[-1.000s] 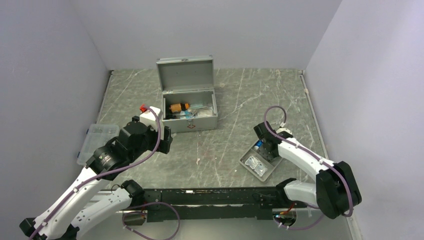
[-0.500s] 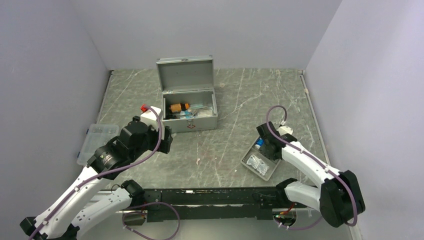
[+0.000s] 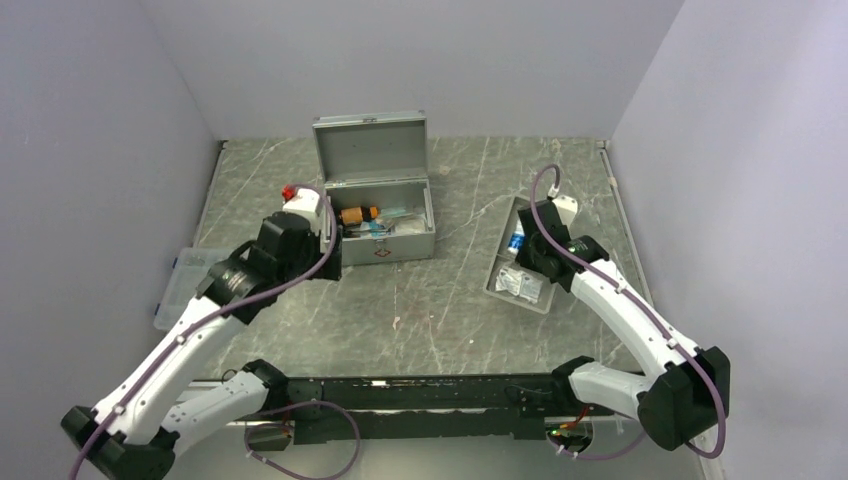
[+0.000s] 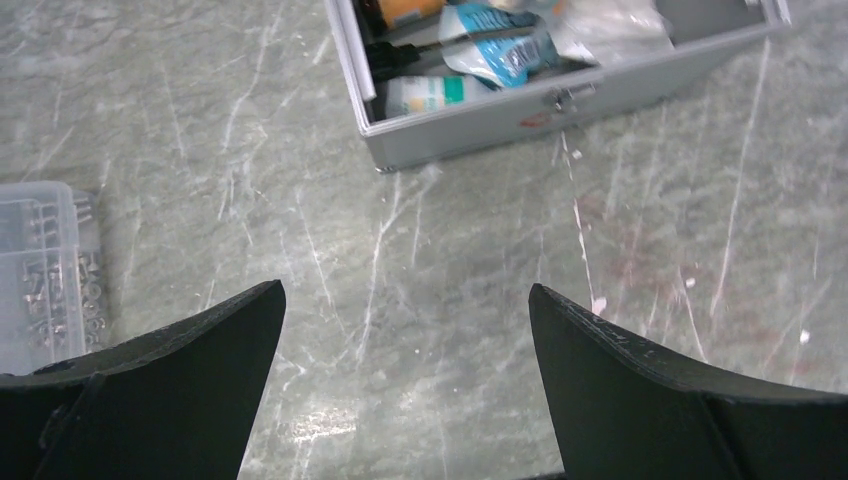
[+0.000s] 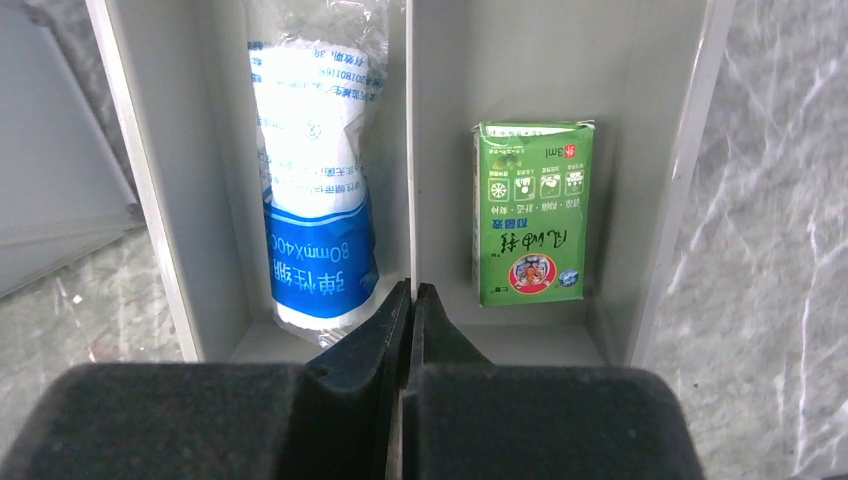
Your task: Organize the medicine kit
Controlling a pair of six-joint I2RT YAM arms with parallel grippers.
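The medicine kit (image 3: 380,243) is a silver metal case standing open at the table's back centre, lid upright. An orange bottle (image 3: 357,214) and packets lie inside; its front wall (image 4: 560,100) shows in the left wrist view. My left gripper (image 4: 405,300) is open over bare table, just left of the case's front corner (image 3: 333,258). My right gripper (image 5: 411,290) is shut on the middle divider of the shallow grey tray (image 5: 520,60), right of the case (image 3: 500,258). A blue-and-white roll pack (image 5: 315,180) and a green box (image 5: 531,212) lie either side of the divider.
A clear plastic box (image 3: 185,285) of small parts sits at the left table edge, partly under my left arm, and shows at the left of the left wrist view (image 4: 40,270). Clear packets (image 3: 520,283) lie in the tray's near end. Walls enclose the table on three sides.
My right gripper closed on the tray divider and carried the tray away from the near edge, turning it. My left arm reached forward to the case's left front corner, still open.
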